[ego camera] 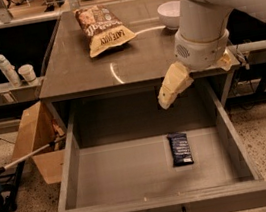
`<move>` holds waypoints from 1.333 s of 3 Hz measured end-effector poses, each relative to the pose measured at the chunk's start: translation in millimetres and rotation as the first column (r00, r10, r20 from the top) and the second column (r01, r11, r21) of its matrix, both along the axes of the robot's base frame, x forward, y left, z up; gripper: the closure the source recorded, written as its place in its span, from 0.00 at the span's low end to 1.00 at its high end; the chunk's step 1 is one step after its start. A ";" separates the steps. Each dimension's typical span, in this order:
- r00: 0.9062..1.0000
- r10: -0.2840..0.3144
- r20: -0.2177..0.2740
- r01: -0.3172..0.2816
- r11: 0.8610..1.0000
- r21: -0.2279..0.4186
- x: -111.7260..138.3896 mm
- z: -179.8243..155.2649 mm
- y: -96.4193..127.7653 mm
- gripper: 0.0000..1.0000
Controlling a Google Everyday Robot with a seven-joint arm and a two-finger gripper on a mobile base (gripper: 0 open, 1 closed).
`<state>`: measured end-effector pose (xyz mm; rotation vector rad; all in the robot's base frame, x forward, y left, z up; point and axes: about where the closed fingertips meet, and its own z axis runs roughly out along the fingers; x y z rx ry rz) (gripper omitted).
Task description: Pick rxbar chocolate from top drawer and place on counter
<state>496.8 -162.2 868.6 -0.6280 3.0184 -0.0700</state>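
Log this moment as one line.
stage: pre-grasp | end effector: above open top drawer | rxbar chocolate: lying inside, ungrasped | counter: no bar yet

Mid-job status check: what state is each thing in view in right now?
top drawer: pulled open.
rxbar chocolate: lying flat on the drawer floor, right of centre, not grasped.
gripper: hovering over the drawer's back, apart from the bar.
snack bag: lying on the counter.
white bowl: upright on the counter's far right.
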 end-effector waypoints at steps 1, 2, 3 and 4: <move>1.000 0.015 0.006 -0.015 0.998 0.053 1.8 -0.9 -3.2 0.00; 0.998 0.053 -0.044 -0.045 0.984 0.170 6.5 -12.4 -20.3 0.00; 0.991 0.107 -0.084 -0.081 0.962 0.262 10.8 -24.8 -29.0 0.00; 0.983 0.136 -0.121 -0.093 0.946 0.311 9.9 -39.8 -28.8 0.00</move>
